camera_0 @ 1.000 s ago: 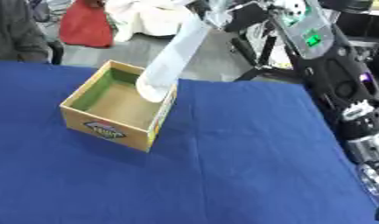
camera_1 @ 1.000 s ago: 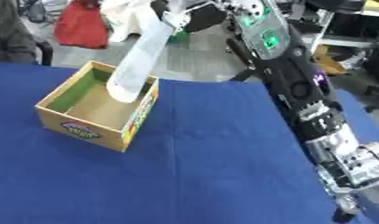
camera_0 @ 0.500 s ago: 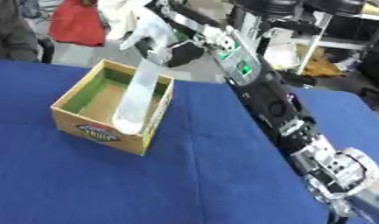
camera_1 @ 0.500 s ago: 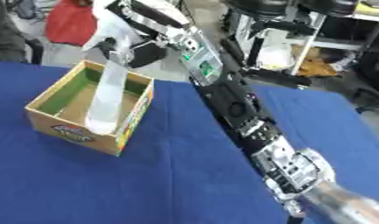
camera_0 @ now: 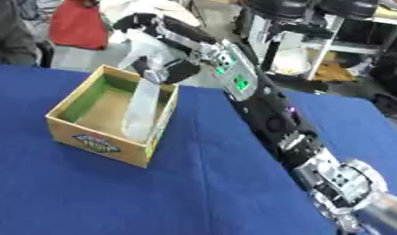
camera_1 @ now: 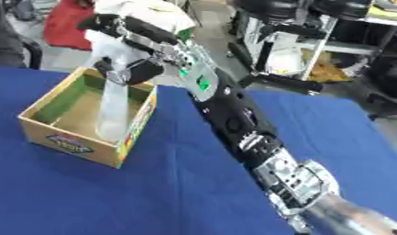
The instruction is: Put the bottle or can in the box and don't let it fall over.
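Bottle (camera_0: pixel 142 110), translucent and pale, stands inside the cardboard box (camera_0: pixel 87 141) with its base on the box floor near the right wall; it tilts slightly, top leaning right and away. Order by size follows. Worktop (camera_0: pixel 193 193): covered in blue cloth, fills the near and middle scene. Right arm (camera_0: pixel 269 124): black with silver joints, runs from the near right corner diagonally up to the far left, over the box's right wall. Box: open-topped, green lining inside, a printed label on its near face, sits on the left part of the worktop. Right hand (camera_0: pixel 157 46): above the box's far right corner, fingers spread open beside the bottle's upper part. Left hand does not appear in either view.
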`<control>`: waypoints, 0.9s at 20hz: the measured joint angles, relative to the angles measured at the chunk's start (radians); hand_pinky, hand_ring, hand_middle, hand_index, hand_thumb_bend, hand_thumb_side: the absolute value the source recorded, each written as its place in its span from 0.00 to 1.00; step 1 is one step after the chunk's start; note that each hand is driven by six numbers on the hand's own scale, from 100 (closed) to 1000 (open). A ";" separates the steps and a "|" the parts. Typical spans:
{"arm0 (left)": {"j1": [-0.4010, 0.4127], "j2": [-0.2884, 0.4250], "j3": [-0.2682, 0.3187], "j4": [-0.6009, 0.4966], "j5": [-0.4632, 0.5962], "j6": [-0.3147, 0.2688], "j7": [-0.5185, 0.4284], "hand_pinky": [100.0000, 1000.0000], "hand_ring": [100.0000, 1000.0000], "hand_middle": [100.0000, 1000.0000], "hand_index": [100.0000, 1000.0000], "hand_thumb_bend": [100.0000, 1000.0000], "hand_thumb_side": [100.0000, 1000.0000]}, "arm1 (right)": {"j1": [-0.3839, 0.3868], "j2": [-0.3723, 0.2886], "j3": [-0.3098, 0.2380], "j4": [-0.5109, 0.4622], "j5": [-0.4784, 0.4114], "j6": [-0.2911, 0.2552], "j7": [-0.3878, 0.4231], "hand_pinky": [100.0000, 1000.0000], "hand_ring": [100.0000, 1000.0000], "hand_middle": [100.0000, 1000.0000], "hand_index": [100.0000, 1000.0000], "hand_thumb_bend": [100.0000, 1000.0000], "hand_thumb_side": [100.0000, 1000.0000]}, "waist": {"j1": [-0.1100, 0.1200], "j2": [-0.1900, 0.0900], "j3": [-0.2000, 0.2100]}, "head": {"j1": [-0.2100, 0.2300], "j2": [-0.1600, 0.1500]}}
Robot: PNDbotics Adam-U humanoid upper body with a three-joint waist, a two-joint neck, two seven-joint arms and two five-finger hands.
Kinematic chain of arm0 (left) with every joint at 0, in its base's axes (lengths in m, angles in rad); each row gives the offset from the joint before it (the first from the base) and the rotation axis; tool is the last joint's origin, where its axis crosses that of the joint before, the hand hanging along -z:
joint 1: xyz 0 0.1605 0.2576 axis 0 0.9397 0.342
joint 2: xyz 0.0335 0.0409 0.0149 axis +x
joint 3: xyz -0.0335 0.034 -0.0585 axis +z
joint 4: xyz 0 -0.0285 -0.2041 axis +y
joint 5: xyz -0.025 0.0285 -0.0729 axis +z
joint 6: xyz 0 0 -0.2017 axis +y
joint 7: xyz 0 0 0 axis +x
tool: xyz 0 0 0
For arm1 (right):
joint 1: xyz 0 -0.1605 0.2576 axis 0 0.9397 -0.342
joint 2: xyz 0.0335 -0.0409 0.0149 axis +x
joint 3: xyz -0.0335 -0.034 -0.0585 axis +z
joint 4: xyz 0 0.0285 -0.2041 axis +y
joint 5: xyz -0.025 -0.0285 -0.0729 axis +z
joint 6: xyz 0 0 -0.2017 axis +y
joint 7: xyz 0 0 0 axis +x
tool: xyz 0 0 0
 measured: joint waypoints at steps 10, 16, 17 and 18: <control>0.000 0.000 0.000 0.000 0.000 0.000 0.000 0.56 0.61 0.55 0.87 0.36 0.69 | 0.004 -0.001 -0.012 -0.004 0.140 0.030 -0.138 0.96 1.00 1.00 1.00 0.00 0.42 | 0.000 0.000 -0.008 | 0.000 -0.002; 0.010 0.000 0.004 0.000 0.000 0.002 0.004 0.56 0.61 0.55 0.87 0.37 0.69 | 0.038 -0.017 -0.013 -0.010 0.118 0.065 -0.233 0.89 1.00 1.00 1.00 0.00 0.33 | 0.001 0.000 -0.047 | 0.012 -0.004; 0.014 0.000 0.007 0.000 0.000 0.002 0.007 0.56 0.61 0.55 0.87 0.37 0.69 | 0.052 -0.023 -0.012 -0.017 0.104 0.064 -0.243 0.86 1.00 1.00 1.00 0.00 0.32 | 0.002 0.000 -0.059 | 0.019 -0.004; 0.020 0.000 0.012 0.000 0.000 0.002 0.011 0.56 0.61 0.55 0.87 0.37 0.69 | 0.070 -0.028 -0.011 -0.028 0.089 0.060 -0.252 0.84 1.00 1.00 1.00 0.00 0.37 | 0.004 0.000 -0.074 | 0.029 -0.003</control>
